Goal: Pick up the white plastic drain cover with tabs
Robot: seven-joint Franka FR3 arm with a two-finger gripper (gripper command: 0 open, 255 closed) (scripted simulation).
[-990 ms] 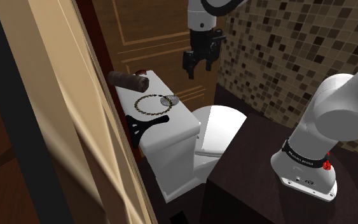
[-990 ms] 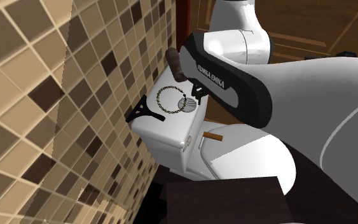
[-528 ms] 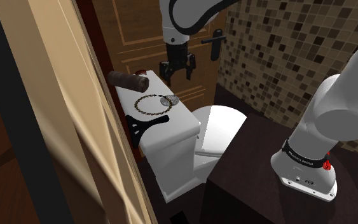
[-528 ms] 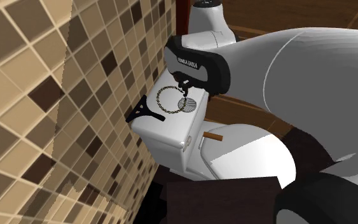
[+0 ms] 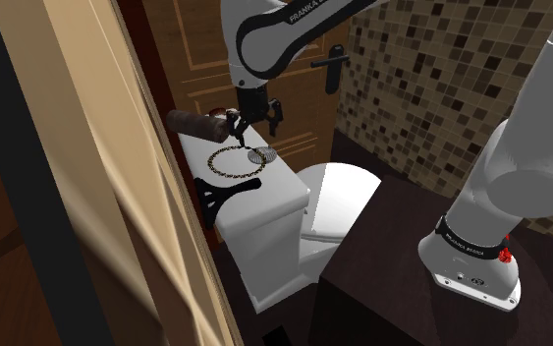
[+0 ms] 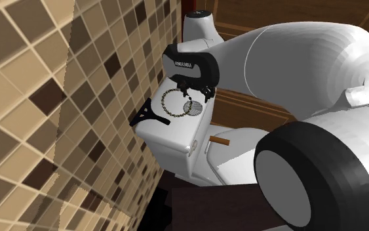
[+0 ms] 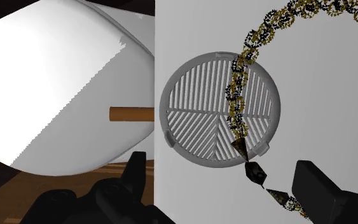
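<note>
The drain cover (image 5: 258,154) is a round grey-white slotted disc with small tabs on its rim. It lies flat on the white toilet tank lid (image 5: 269,183), near the lid's edge toward the bowl. A gold-and-black chain (image 7: 238,95) runs across part of the drain cover (image 7: 203,121). My gripper (image 5: 254,123) hangs open just above the cover, fingers apart and holding nothing. In the wrist view the cover lies just ahead of the gripper (image 7: 225,184), about midway between the fingers. In the second exterior view the gripper (image 6: 193,88) hovers over the cover (image 6: 193,107).
The chain (image 5: 212,167) forms a ring on the lid beside the cover. A black flat tool with a wide, cut-out head (image 5: 220,192) lies at the lid's near end and a brown cylinder (image 5: 197,124) at its far end. The toilet bowl (image 5: 338,197) is beside the tank, a wooden door behind.
The arm has swung toward the shoulder view's left and come down, bringing the open gripper from over the bowl side to just above the tank lid and cover.
</note>
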